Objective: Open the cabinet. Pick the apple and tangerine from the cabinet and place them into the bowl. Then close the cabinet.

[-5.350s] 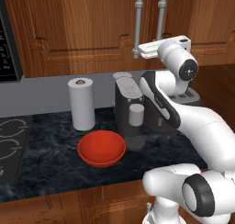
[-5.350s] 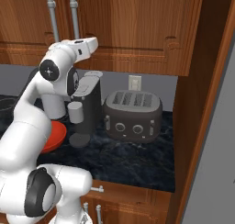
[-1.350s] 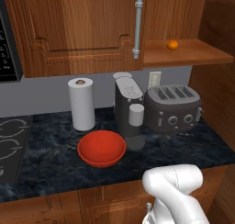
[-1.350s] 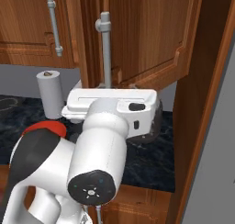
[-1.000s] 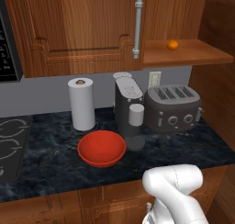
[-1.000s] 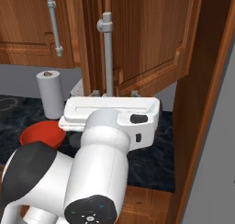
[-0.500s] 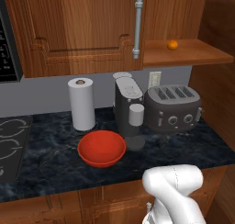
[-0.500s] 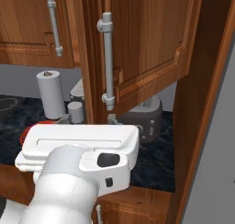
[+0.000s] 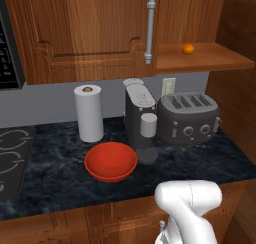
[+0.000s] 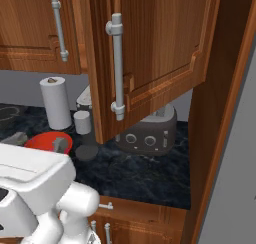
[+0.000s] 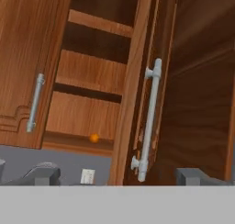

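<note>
In the right base view the open right door of the cabinet (image 10: 150, 48) hides the shelf behind it and covers the toaster's (image 10: 150, 130) upper part. The robot's white body covers the near half of the bowl (image 10: 47, 140). In the hand view the tangerine (image 11: 94, 137) is a tiny orange dot, too small to make out. The cabinet's top is cut off in every view.

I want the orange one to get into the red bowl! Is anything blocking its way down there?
Nothing visible does. The tangerine sits on the open cabinet shelf, and the bowl lies empty below.
</note>
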Motion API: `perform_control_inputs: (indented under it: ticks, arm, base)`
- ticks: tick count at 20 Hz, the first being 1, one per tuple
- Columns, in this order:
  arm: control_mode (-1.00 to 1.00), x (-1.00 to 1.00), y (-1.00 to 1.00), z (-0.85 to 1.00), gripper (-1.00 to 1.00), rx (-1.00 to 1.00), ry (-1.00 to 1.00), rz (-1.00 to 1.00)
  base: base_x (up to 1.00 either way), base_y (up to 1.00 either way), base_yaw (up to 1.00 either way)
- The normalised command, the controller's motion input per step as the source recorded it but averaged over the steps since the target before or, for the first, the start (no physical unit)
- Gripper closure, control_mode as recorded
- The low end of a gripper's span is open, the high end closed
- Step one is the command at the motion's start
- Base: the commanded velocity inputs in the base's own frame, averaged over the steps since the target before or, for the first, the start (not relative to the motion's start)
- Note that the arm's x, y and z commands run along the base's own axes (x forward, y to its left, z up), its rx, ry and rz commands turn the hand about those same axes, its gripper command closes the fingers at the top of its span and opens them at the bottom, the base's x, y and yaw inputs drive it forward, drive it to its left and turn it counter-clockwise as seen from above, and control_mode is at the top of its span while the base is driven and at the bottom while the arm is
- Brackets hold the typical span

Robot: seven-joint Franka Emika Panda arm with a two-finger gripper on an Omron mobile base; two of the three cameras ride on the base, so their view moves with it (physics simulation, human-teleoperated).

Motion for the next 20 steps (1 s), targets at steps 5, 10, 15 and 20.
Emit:
perform_control_inputs:
  ticks: [5,10,15,20]
  arm:
    - [-1.00,0.03,0.49,-0.01,-1.00,-0.02,-0.07,-0.62]
    - [-1.00,0.36,0.06,0.00,-1.00,0.00,0.00,-0.38]
    - [-1.00,0.71,0.00,-0.01,-1.00,0.00,0.00,-0.14]
    - [-1.00,0.87,0.00,-0.13,-1.00,0.00,0.00,-0.13]
  base:
    - [0.00,0.00,0.00]
    - [0.00,0.00,0.00]
    - [0.00,0.00,0.00]
    - [0.00,0.00,0.00]
